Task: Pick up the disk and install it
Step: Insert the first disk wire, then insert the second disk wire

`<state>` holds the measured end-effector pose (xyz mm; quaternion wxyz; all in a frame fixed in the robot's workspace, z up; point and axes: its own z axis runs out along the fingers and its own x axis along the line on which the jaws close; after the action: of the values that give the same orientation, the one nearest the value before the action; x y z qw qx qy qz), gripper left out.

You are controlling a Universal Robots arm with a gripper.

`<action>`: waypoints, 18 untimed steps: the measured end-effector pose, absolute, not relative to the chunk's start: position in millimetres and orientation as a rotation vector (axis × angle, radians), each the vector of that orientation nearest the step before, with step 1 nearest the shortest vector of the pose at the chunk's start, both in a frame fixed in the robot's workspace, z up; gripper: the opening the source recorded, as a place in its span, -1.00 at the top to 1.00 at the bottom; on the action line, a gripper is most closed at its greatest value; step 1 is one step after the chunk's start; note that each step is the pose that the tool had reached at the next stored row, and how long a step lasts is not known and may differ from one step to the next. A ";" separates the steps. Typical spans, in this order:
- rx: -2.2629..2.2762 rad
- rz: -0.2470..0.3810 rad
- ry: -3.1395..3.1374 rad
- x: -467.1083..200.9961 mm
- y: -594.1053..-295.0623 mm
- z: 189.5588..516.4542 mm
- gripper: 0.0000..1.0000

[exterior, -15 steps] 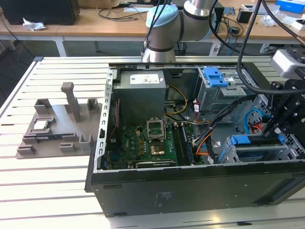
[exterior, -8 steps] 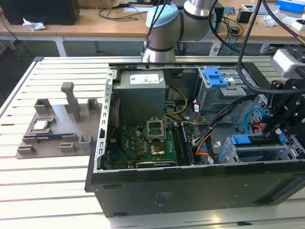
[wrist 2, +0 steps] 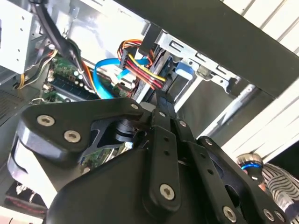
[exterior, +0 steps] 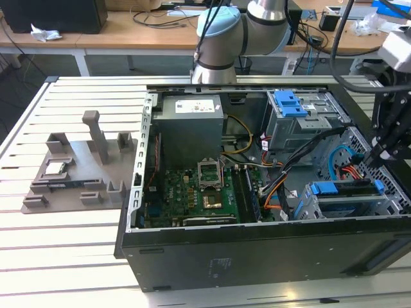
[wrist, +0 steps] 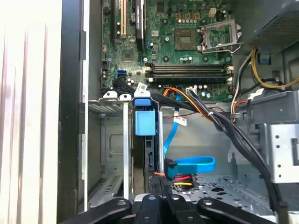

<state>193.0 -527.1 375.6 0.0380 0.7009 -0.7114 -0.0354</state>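
Open PC case (exterior: 192, 250) lies on its side on a slatted table (exterior: 64, 244), so the drive bays face up w/ access from above. The gripper (exterior: 376, 154) sits at the exterior view's right, down over the lower drive cage (exterior: 308, 205). The disk (exterior: 347, 189) is in that cage, edge-on w/ its blue carrier frame showing; in the first wrist view the blue tab (wrist: 144, 122) stands in the slot betw. the cage walls, so it looks seated or nearly so – judgement only, can't confirm it's latched. Gripper fingers (wrist: 159, 207) line up w/ the drive's edge, prob. so any push goes straight along the bay rails. The claw is shut, not clamped on the drive; can't tell if it's resting against it; contact pt is hidden. SATA cable (wrist: 194, 164) (blue) and pwr leads (wrist 2: 145, 70) crowd the same spot, close beside the fingers. Grey fixture tray (exterior: 77, 173) rests on the table at the exterior view's left, well apart from the case.
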 end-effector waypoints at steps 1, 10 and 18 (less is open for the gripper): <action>2.150 -0.109 -2.182 193.0 -526.7 380.4 0.79; 2.150 -0.109 -2.182 193.0 -526.3 393.8 0.79; 2.150 -0.109 -2.182 193.0 -526.3 393.8 0.41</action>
<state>193.0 -526.3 393.8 0.0379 0.7009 -0.7114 -0.0355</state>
